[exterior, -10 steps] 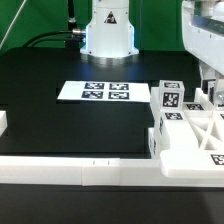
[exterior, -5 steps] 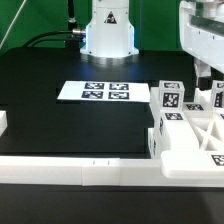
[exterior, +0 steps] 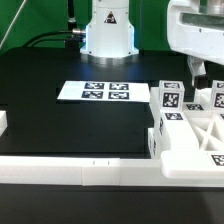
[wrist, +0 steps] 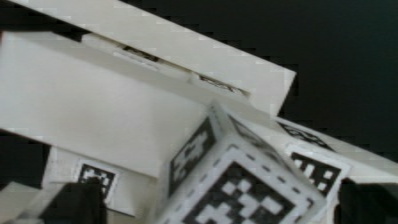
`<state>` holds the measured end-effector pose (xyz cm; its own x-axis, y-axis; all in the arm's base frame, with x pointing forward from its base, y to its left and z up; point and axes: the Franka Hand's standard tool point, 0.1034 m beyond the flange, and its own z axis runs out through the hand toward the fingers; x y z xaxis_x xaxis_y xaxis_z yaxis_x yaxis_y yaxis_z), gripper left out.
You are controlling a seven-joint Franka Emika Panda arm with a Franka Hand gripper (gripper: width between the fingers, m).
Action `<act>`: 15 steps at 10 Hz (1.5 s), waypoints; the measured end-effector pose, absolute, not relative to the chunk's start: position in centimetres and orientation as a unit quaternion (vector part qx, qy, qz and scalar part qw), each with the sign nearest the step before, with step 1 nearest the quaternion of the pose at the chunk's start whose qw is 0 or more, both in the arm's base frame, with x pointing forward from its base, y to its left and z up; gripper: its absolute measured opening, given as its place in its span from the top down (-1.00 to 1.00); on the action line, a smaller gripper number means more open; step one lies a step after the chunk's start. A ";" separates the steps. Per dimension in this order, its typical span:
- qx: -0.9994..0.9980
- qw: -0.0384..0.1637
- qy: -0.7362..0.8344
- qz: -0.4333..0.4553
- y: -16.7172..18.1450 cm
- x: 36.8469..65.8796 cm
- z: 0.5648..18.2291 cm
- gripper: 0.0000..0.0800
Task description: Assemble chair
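Gripper (exterior: pixel 199 70): jaws spread and empty, held above the chair (exterior: pixel 186 125), whose tagged white pieces are gathered at the tabletop's (exterior: pixel 60 115) corner against the border rail (exterior: pixel 80 170), presumably braced there for joining.

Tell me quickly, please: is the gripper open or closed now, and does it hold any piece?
Gripper: open, holding nothing; it hangs just above the chair parts at the exterior view's right.
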<state>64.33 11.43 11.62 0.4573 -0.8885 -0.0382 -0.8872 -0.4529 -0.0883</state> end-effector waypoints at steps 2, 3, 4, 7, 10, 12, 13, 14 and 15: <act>-0.892 0.038 0.450 -0.001 11.9 64.6 11.7 -0.62; -0.914 0.035 0.403 0.000 12.0 64.6 11.6 -0.62; -0.933 0.030 0.360 -0.001 12.0 64.7 11.6 -0.62; -0.962 0.021 0.271 -0.001 12.0 64.6 11.6 -0.62; -0.983 0.017 0.182 -0.005 11.6 64.7 11.6 -0.62; -0.983 0.017 0.184 -0.005 11.6 64.7 11.6 0.03; -0.983 0.017 0.184 -0.005 11.6 64.7 11.6 0.29; -0.981 0.017 0.193 -0.005 11.6 64.7 11.6 0.29; -0.981 0.017 0.193 -0.005 11.6 64.7 11.6 0.29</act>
